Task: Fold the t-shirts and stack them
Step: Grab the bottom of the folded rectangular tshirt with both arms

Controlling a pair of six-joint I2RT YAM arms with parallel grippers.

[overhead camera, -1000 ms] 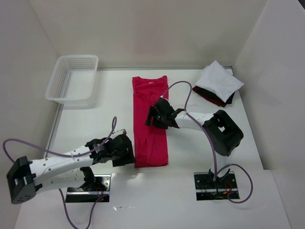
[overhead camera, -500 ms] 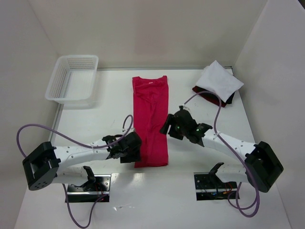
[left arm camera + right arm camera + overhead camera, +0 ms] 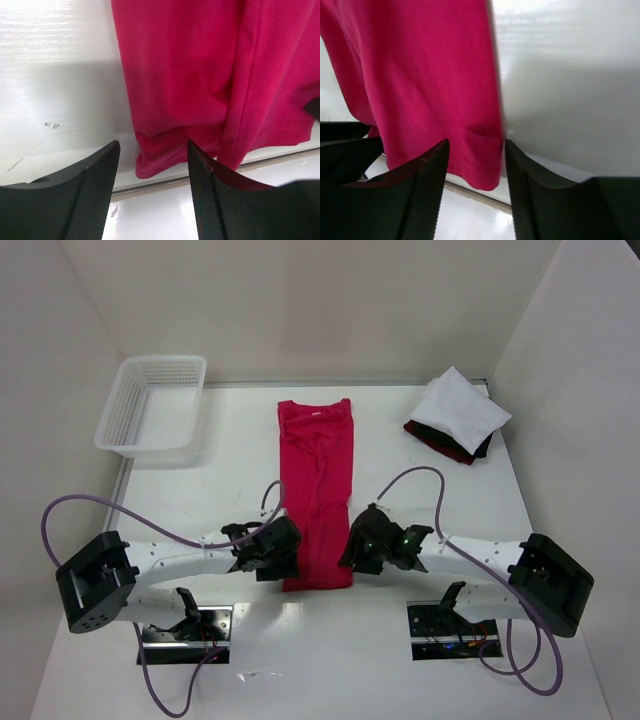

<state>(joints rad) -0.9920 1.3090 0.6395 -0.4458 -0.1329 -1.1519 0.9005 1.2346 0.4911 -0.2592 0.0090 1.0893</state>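
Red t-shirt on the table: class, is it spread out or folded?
Folded lengthwise: the red t-shirt lies as a narrow strip, no sleeves sticking out, its layers overlapping near the hem.

White tubes and black joint housings are showing on the left arm (image 3: 170, 558) and right arm (image 3: 480, 552). Purple cables (image 3: 420, 469) are looping off both. The left gripper (image 3: 153, 145) fingers (image 3: 90, 200) are looking black, wedge-shaped, cross-hatched.

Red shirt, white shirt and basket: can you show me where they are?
red t-shirt (image 3: 316, 490): top external view, middle of the long folded strip.
white t-shirt (image 3: 460, 410): top external view, centre of its folded top face.
basket (image 3: 163, 359): top external view, on its far rim.
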